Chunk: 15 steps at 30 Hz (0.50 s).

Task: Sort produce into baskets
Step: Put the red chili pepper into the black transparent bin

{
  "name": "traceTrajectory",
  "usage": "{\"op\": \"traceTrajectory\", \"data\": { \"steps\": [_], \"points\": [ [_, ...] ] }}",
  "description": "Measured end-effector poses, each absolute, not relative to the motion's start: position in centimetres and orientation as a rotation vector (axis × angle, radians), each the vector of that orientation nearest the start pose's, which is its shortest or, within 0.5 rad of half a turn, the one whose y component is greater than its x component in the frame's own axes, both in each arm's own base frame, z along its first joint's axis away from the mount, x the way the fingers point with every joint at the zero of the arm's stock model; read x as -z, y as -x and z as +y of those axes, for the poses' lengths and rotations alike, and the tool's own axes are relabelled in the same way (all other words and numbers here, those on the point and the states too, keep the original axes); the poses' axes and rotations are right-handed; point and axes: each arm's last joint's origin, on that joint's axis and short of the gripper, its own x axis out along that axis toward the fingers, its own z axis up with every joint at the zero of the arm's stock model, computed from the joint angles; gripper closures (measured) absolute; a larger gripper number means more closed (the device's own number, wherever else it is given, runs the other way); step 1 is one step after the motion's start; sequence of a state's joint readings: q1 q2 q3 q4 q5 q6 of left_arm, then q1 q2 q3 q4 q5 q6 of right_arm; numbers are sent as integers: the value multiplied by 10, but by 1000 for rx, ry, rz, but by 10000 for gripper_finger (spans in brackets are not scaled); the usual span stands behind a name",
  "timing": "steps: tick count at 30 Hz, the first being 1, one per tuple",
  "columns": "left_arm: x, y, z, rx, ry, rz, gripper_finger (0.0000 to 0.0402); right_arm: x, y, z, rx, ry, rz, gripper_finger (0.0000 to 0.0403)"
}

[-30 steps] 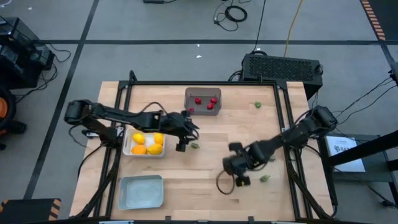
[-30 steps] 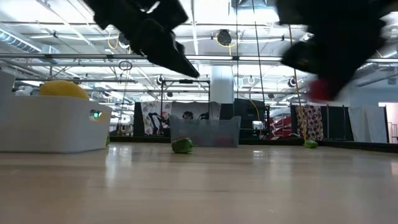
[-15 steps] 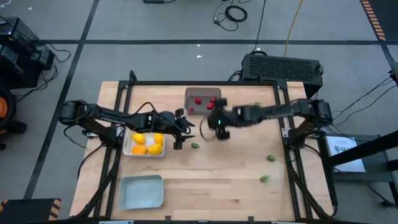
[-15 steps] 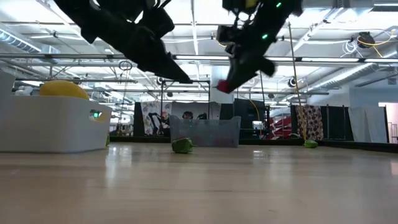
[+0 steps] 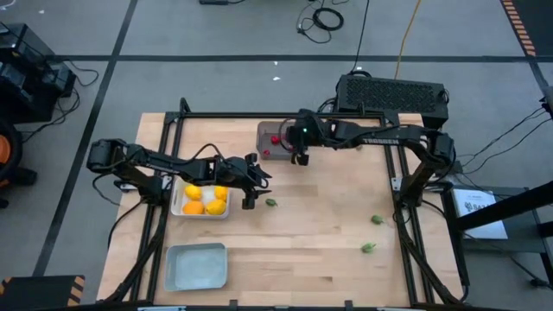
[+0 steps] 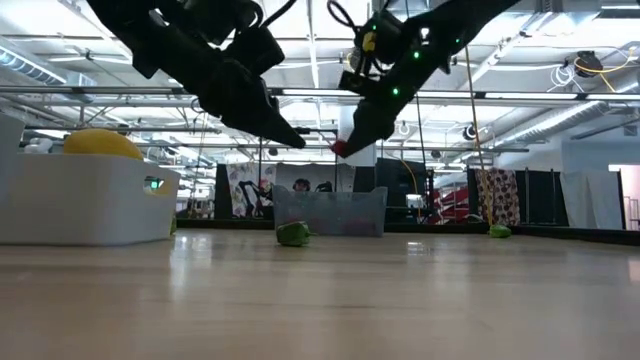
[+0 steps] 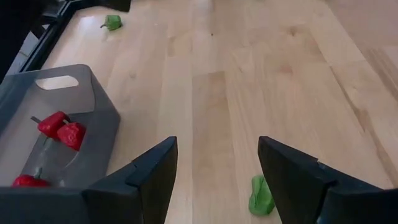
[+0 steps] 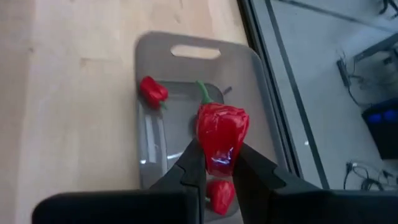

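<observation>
One red pepper [image 8: 221,134] | right fingers [image 8: 193,171] pinch | no legible writing

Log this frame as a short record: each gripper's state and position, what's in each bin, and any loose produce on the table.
right gripper: shut on small red toy pepper, above the dark grey translucent bin
left gripper: open, empty, beside the white tray
dark grey translucent bin: red pieces
white tray: yellow-orange rounds
light grey-blue tray: no produce visible
loose on wooden table: four small green pieces, nearest to left gripper
</observation>
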<state>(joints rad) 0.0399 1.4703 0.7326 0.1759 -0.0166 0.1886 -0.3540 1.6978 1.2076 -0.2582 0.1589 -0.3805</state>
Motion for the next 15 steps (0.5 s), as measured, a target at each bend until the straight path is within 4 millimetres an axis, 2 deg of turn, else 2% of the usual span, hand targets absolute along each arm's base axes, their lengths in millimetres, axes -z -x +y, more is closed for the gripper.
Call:
{"op": "traceTrajectory", "data": {
  "steps": [5, 15],
  "points": [
    [-193, -297, 12, -2, -177, 571, 172, -232, -342, -143, 364, 242, 851, 343],
    [-193, -297, 12, -1, -176, 572, 172, -224, -340, -152, 406, 170, 866, 264]
  ]
}}
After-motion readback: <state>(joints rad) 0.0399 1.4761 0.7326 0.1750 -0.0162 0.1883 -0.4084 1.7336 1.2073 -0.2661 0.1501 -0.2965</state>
